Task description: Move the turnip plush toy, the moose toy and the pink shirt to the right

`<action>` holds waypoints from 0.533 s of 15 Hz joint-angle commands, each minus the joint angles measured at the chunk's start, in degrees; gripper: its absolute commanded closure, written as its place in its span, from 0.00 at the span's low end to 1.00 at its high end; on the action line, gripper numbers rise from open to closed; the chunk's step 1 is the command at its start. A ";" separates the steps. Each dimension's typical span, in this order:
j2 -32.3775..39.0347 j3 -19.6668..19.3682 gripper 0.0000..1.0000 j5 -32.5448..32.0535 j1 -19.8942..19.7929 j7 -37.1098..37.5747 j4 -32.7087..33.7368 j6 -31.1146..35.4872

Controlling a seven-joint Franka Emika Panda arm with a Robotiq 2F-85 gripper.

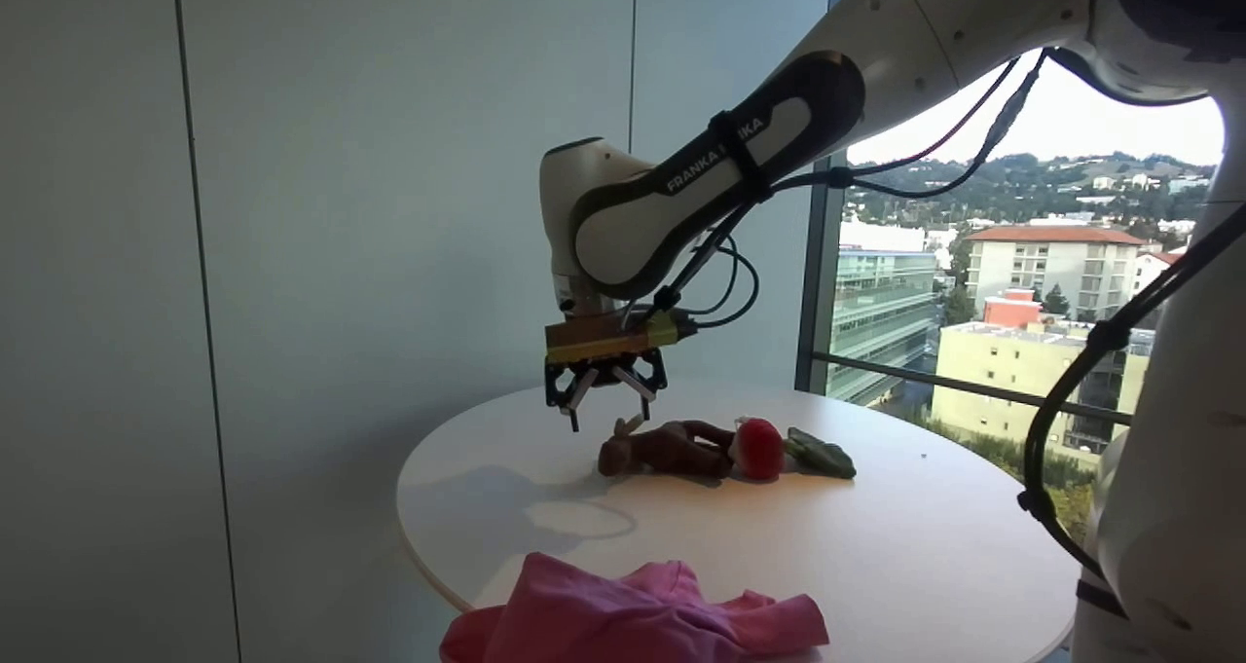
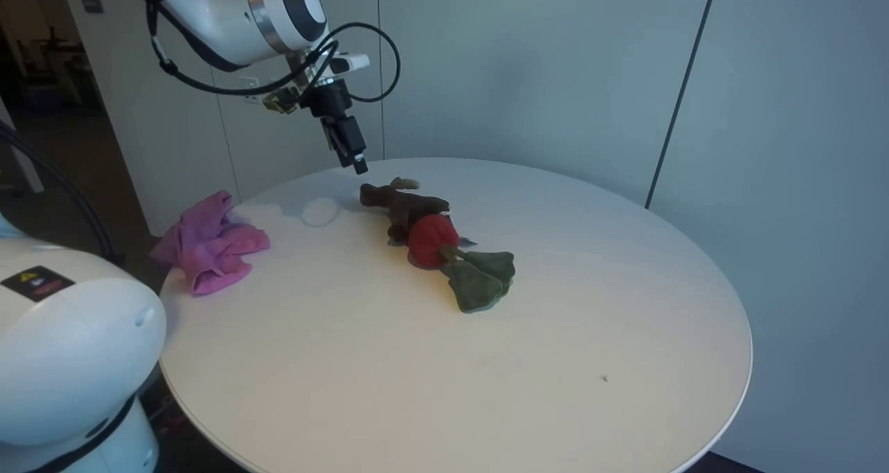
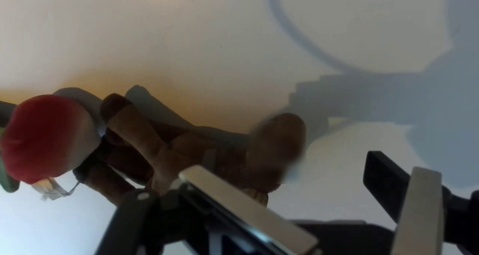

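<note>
Wrist view: claw point(image 1: 610, 417) spread, moose toy point(image 3: 181, 150) unheld on table point(image 3: 168, 34)

The claw hangs above head end; legs touch or nearly touch turnip plush point(image 3: 46, 139). I'd centre over the torso, descend slowly, pinch softly, lift before shifting right.

In an exterior view, the round white desk point(image 2: 389, 376) spans the centre and bottom; the pink shirt point(image 2: 210, 244) lies crumpled at left, the moose toy point(image 2: 411, 209) and turnip plush toy point(image 2: 432, 239) mid-frame, a dark speck point(image 2: 605, 378) lower right.
</note>
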 commanded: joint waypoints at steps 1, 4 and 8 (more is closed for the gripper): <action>1.68 -0.04 0.00 -0.77 -0.39 -3.50 -0.84 3.24; 2.40 -0.14 0.00 -4.17 -0.69 -2.52 -1.16 2.95; 1.84 -0.70 0.00 -6.27 -1.06 -3.26 -1.72 2.50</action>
